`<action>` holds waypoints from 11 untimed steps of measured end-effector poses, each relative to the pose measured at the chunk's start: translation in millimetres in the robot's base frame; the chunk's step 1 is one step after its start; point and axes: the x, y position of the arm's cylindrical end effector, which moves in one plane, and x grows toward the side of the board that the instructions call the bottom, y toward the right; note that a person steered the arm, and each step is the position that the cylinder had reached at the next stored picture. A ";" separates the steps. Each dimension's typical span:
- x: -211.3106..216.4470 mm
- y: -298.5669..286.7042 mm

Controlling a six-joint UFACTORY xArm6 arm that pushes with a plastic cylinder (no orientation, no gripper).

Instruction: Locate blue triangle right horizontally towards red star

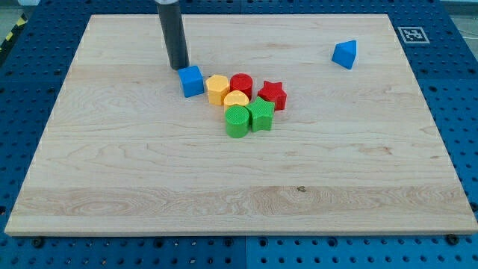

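Observation:
The blue triangle (345, 54) lies alone near the view's top right of the wooden board. The red star (272, 95) sits at the right end of a cluster near the board's middle, well to the left of and below the triangle. My tip (178, 67) rests on the board at the cluster's upper left, just above and left of the blue cube (191, 81), far left of the triangle.
The cluster also holds a yellow hexagon (217, 88), a red cylinder (241, 84), a yellow heart (236, 100), a green cylinder (237, 121) and a green star (261, 114). The wooden board (239, 194) lies on a blue pegboard; a marker tag (412, 33) is at the top right.

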 end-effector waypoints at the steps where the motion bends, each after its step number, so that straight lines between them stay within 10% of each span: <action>1: 21.6 7.6; 11: 47.2 4.4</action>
